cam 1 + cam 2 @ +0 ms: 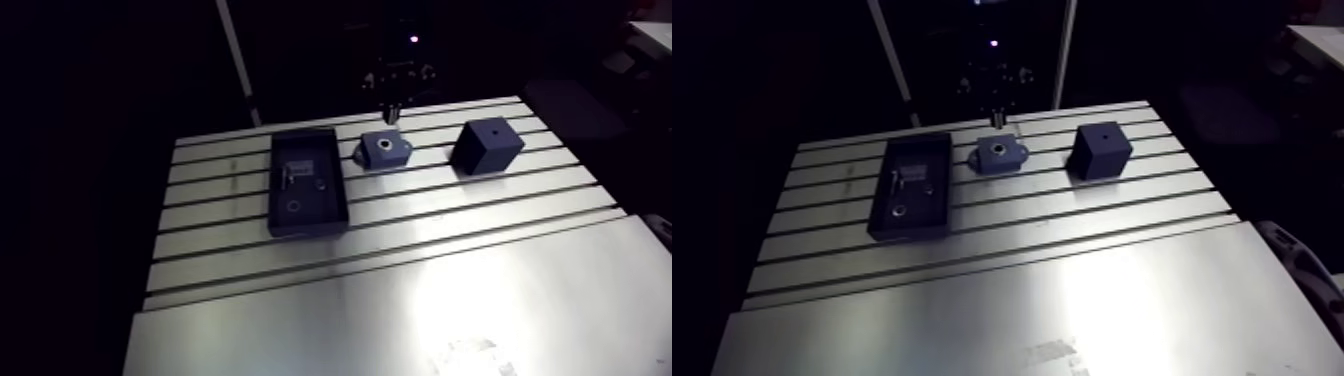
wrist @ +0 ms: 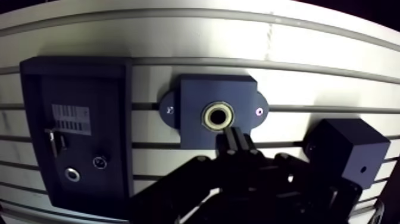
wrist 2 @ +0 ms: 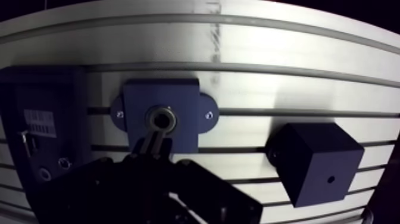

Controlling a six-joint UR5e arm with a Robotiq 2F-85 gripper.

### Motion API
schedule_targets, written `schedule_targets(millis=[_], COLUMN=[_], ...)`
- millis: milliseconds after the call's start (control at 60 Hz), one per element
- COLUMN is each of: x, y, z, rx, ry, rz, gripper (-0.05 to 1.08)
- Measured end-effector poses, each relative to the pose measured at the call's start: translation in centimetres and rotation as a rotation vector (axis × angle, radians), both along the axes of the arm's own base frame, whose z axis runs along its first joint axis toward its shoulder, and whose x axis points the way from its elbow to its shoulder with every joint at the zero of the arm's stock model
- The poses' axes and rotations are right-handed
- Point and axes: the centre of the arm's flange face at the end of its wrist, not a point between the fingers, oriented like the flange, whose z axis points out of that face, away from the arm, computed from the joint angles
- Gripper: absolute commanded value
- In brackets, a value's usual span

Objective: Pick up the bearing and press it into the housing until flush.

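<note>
A dark blue housing (image 2: 190,101) with two mounting ears lies flat on the slotted table. A pale metal bearing ring (image 2: 206,116) sits in its centre bore and looks level with the top face. My gripper (image 2: 234,140) hangs just above the housing, with its fingertips (image 2: 229,138) pressed together right at the near edge of the bore. Nothing shows between the fingers. In the arm view the gripper (image 1: 393,112) stands over the housing (image 1: 385,150) at the far side of the table.
A dark blue tray (image 2: 33,119) lies beside the housing, holding a barcode label, a small ring and a few small metal parts. On the housing's other side stands a dark blue cube (image 2: 348,155) with a small hole. The table (image 1: 400,290) stretches bare toward the front.
</note>
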Motion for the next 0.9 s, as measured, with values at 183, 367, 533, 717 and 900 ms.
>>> schedule_targets(millis=[183,367,533,717,900], x=[0.2,0.4,0.7,1.4,2.4], y=[-0.1,-0.3,-0.4,-0.6,-0.9], z=[2.0,5.4,8.6,12.1,15.4], rx=[-0.007,-0.020,-0.027,-0.031,-0.034], ry=[-0.028,-0.071,-0.083,-0.076,-0.069], rz=[0.001,-0.002,-0.005,-0.007,-0.007], gripper=[0.00,0.00,0.00,0.00,0.00])
